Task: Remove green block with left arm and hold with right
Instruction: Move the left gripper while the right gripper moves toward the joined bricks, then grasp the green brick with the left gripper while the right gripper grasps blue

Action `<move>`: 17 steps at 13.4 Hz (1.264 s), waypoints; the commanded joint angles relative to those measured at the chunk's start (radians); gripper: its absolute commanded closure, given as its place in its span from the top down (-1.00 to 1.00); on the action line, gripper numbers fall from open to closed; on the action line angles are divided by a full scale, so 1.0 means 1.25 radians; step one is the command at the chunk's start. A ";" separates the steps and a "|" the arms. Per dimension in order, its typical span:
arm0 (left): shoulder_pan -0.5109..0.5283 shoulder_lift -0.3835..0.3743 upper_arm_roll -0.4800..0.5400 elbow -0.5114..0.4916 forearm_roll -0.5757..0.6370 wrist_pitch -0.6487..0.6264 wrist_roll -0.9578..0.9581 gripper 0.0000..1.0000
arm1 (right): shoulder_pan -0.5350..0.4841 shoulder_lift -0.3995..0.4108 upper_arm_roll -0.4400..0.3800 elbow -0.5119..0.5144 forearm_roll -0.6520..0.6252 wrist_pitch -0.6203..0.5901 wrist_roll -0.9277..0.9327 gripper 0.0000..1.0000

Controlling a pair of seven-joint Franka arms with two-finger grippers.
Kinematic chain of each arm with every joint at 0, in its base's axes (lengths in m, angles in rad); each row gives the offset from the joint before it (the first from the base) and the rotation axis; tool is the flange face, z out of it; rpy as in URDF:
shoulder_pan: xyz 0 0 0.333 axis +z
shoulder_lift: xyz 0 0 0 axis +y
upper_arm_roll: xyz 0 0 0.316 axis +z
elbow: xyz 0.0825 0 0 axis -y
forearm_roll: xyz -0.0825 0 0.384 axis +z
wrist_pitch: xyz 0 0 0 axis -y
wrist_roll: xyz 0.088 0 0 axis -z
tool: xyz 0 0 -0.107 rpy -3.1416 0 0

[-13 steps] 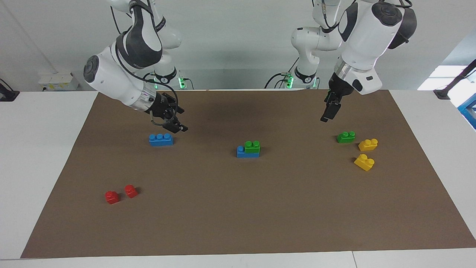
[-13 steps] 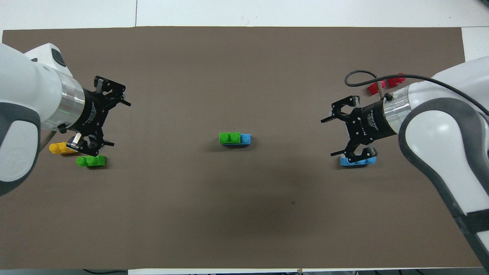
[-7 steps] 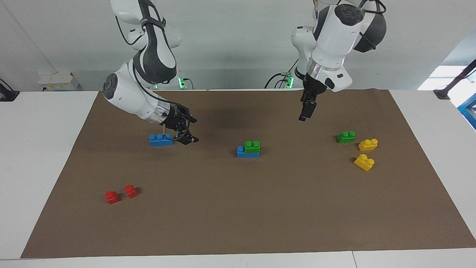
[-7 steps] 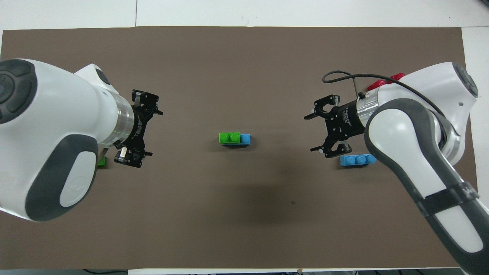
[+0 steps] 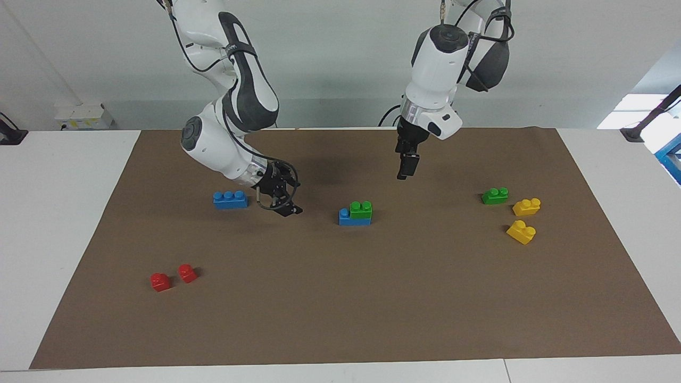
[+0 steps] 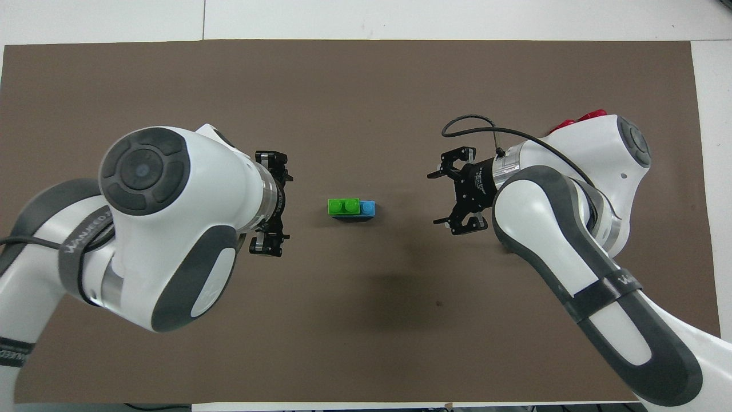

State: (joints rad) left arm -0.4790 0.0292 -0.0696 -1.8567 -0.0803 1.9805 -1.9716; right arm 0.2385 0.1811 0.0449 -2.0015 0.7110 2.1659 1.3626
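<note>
The green block (image 5: 361, 209) sits on one end of a blue brick (image 5: 351, 218) at the middle of the brown mat; both show in the overhead view, green block (image 6: 343, 206) and blue brick (image 6: 368, 208). My left gripper (image 5: 403, 171) hangs open above the mat, beside the stack toward the left arm's end, and in the overhead view (image 6: 273, 203) its fingers spread wide. My right gripper (image 5: 284, 205) is open and empty, low over the mat between the stack and a loose blue brick (image 5: 230, 199); it also shows in the overhead view (image 6: 445, 193).
A second green block (image 5: 495, 196) and two yellow bricks (image 5: 526, 206) (image 5: 521, 232) lie toward the left arm's end. Two red bricks (image 5: 160, 281) (image 5: 187, 273) lie toward the right arm's end, farther from the robots. The brown mat (image 5: 372, 298) covers the table.
Both grippers have moved inward toward the green-on-blue stack. The left one left the loose green and yellow bricks; the right one left the loose blue brick. No brick has moved.
</note>
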 commanded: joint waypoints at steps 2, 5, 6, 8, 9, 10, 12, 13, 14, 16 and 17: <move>-0.044 0.053 0.013 -0.006 0.000 0.064 -0.087 1.00 | 0.018 0.022 0.001 -0.020 0.064 0.040 -0.059 0.85; -0.052 0.093 0.013 -0.008 0.029 0.114 -0.148 1.00 | 0.029 0.044 0.001 -0.017 0.079 0.055 -0.087 0.85; -0.066 0.104 0.013 -0.008 0.036 0.130 -0.163 1.00 | 0.030 0.054 0.002 -0.014 0.094 0.065 -0.096 0.85; -0.066 0.119 0.014 -0.009 0.040 0.157 -0.186 1.00 | 0.056 0.070 0.002 -0.014 0.118 0.093 -0.116 0.85; -0.066 0.126 0.014 -0.009 0.040 0.167 -0.189 1.00 | 0.058 0.081 0.002 -0.011 0.121 0.104 -0.117 0.85; -0.066 0.130 0.014 -0.008 0.046 0.173 -0.190 1.00 | 0.061 0.092 0.003 -0.010 0.133 0.120 -0.123 0.85; -0.067 0.148 0.014 -0.009 0.051 0.174 -0.190 1.00 | 0.085 0.108 0.003 -0.005 0.164 0.145 -0.141 0.85; -0.068 0.157 0.014 -0.009 0.052 0.175 -0.194 1.00 | 0.089 0.118 0.003 0.000 0.167 0.155 -0.141 0.85; -0.074 0.168 0.014 -0.009 0.063 0.179 -0.211 1.00 | 0.102 0.123 0.003 0.001 0.171 0.167 -0.141 0.85; -0.078 0.194 0.014 -0.008 0.100 0.204 -0.258 1.00 | 0.134 0.135 0.002 0.001 0.187 0.210 -0.141 0.85; -0.078 0.205 0.014 -0.006 0.105 0.211 -0.265 1.00 | 0.140 0.142 0.003 0.001 0.188 0.223 -0.141 0.85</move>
State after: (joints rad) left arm -0.5551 0.2575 -0.0671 -1.8626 0.0182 2.2075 -2.2567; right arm 0.3948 0.3328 0.0462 -2.0135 0.9094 2.4060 1.2156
